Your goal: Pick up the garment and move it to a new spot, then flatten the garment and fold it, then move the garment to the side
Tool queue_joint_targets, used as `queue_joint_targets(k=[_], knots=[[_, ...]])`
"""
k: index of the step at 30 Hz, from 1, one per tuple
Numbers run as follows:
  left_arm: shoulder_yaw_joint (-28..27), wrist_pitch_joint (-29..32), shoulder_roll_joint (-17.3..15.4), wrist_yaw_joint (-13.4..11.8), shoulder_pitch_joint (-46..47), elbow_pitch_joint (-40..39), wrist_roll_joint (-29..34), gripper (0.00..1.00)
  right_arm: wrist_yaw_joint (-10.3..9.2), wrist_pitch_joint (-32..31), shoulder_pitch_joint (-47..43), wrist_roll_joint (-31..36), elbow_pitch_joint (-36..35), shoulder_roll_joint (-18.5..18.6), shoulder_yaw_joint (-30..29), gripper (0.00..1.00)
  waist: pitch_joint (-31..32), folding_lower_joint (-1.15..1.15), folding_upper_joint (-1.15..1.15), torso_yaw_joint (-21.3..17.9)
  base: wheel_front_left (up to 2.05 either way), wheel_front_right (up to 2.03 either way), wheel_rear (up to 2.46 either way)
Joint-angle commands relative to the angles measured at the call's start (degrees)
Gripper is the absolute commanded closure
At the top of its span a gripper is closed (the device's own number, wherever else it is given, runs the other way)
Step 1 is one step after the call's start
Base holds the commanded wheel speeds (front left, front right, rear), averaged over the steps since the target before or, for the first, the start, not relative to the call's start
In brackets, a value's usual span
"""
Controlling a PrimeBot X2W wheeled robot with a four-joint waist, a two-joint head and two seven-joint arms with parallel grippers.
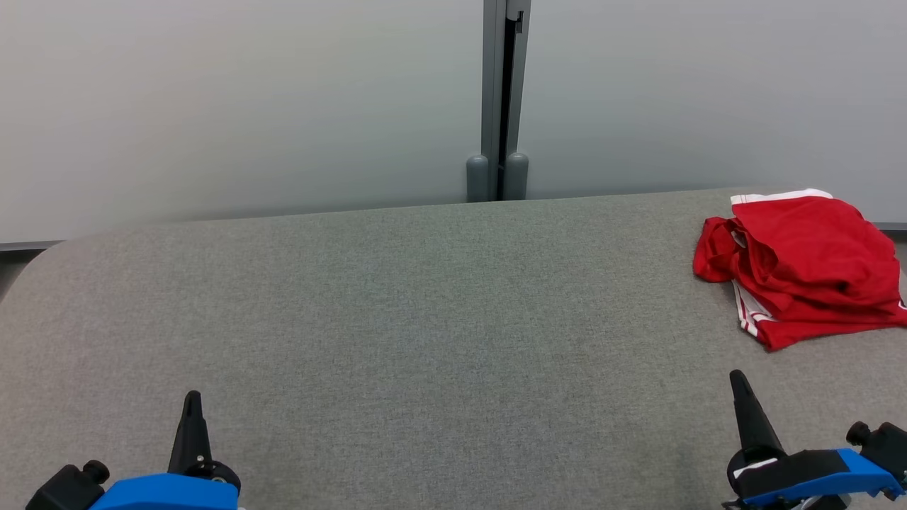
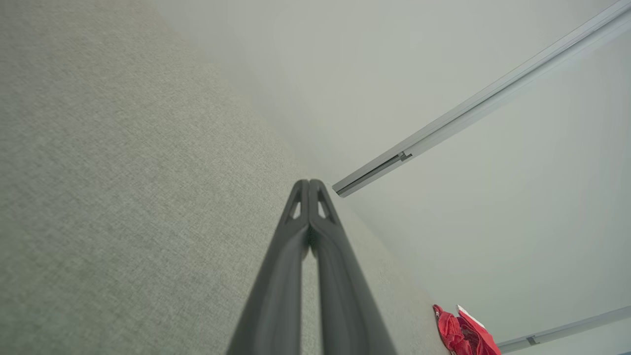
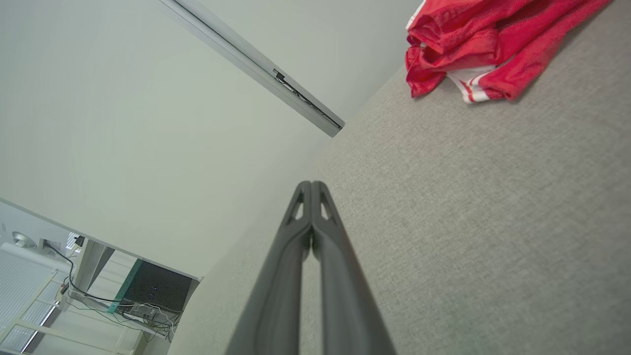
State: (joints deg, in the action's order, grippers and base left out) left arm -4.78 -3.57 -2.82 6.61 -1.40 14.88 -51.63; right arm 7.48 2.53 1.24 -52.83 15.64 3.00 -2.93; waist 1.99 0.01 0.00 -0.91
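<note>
The garment [image 1: 801, 265] is a red piece of clothing with white stripes and a white band, lying bunched at the far right of the grey felt table [image 1: 425, 319]. It also appears small in the left wrist view [image 2: 466, 335] and large in the right wrist view [image 3: 488, 44]. My left gripper [image 1: 192, 398] rests shut at the lower left, far from the cloth; its fingertips [image 2: 309, 183] meet. My right gripper [image 1: 737, 377] is shut at the lower right, a short way in front of the garment, its tips [image 3: 311, 183] pressed together and holding nothing.
Pale partition panels with a grey post [image 1: 499, 99] stand just behind the table's far edge. The table's left corner is rounded [image 1: 42, 258]. In the right wrist view, a dark box with cables [image 3: 148, 291] sits beyond the table.
</note>
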Motion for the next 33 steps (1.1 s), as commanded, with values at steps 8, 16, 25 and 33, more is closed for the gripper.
queue_joint_targets(k=[8,16,25,33], knots=[[-0.56,1.77,-0.14,0.52,2.75,-0.84,-6.74,1.00,0.02,-1.54,2.25,-6.65,-1.00,0.00,-0.79,1.00,-0.24,-0.01,0.00,0.10,0.00,0.00,0.00],[-0.79,3.06,-0.13,0.63,3.57,-0.86,-11.86,1.00,0.02,-2.69,2.74,-11.63,-1.14,-0.02,-1.24,1.00,-0.47,-0.01,0.00,0.20,0.00,0.00,0.00],[-1.00,4.44,-0.13,0.64,4.42,-0.90,-17.21,1.00,0.02,-3.94,3.25,-16.82,-1.27,-0.04,-1.72,1.00,-0.72,-0.01,0.00,0.31,0.00,0.00,0.00],[-1.16,5.50,-0.12,0.69,5.07,-0.89,-21.62,1.00,0.02,-4.95,3.61,-21.07,-1.38,-0.06,-2.10,1.00,-0.95,-0.01,0.00,0.40,0.00,0.00,0.00]])
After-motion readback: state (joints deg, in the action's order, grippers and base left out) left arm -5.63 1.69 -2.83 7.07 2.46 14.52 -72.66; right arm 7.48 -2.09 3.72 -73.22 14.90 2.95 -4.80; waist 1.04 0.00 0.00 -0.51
